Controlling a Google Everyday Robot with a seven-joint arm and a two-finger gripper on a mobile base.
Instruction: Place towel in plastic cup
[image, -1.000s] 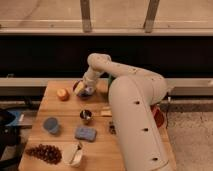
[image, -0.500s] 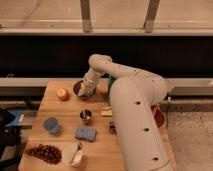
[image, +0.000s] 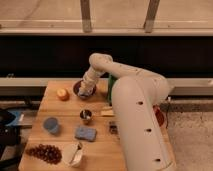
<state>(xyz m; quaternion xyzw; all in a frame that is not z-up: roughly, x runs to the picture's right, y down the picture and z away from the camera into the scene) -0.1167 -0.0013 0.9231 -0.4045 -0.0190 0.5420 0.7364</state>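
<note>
Currently, gripper (image: 85, 90) sits over dark bowl (image: 76, 88) near far edge of bench (image: 60, 109)
Grip state cannot be told; orange (image: 62, 94) lies just beside the bowl

Light wooden table (image: 59, 109) stood in front of the onlooker. At the back edge, dark round bowl (image: 77, 88), with the gripper (image: 86, 91) right over it. Small round orange fruit (image: 62, 94) sat just left of the bowl. Small metal cup (image: 86, 116) was mid-table, in front of the bowl. Blue round plastic cup (image: 50, 125) lay left of the metal cup, blue rectangular pad (image: 85, 133) just in front of it. Dark bunch of grapes (image: 44, 152) was at the front left, with a white rounded item (image: 73, 154) just to its right.
</note>
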